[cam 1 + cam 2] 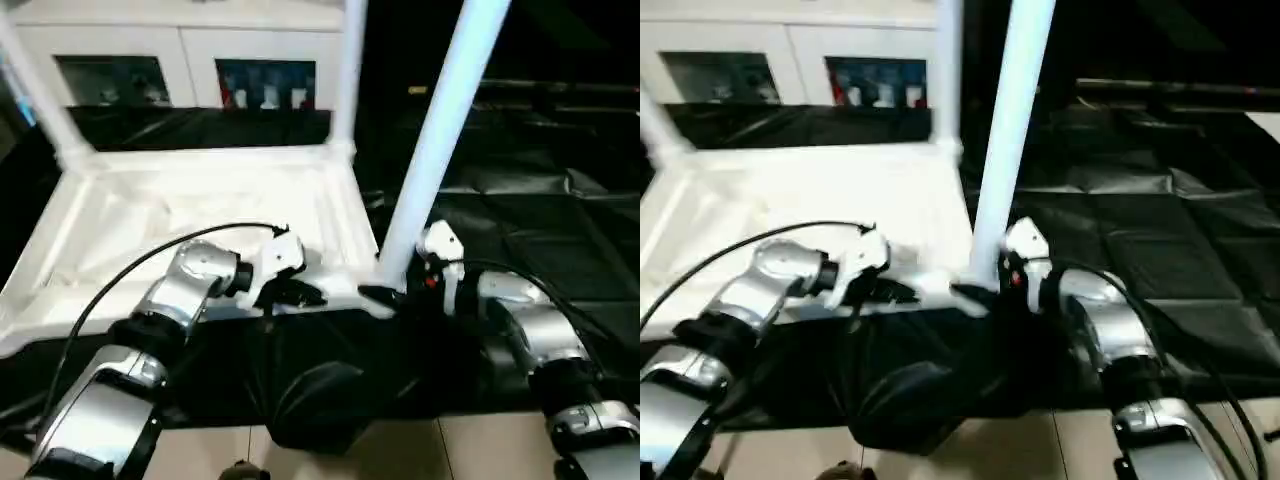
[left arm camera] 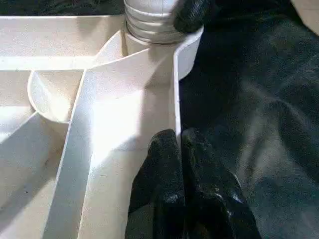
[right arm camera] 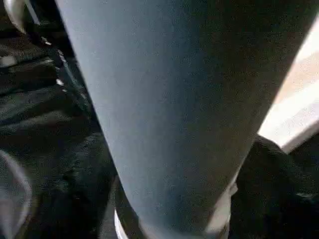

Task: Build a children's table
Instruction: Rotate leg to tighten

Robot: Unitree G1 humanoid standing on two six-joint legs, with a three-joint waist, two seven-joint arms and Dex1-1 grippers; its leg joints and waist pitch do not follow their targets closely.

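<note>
The children's table lies upside down on black cloth: a white ribbed tabletop (image 1: 200,200) with white legs standing up from its corners. The near right leg (image 1: 440,140) rises from its corner socket (image 2: 187,55), and its ribbed foot (image 2: 149,15) sits in that socket. Another leg (image 1: 348,70) stands at the far right corner and one (image 1: 40,90) at the far left. My left gripper (image 2: 179,139) is shut on the thin near rim of the tabletop, a little left of that socket. My right gripper (image 1: 395,290) is down at the base of the near right leg (image 3: 164,99), right against it.
A white cabinet (image 1: 180,60) with glass doors stands behind the tabletop. Black cloth (image 1: 520,200) covers the ground to the right and in front. Pale floor tiles (image 1: 470,450) show at the near edge.
</note>
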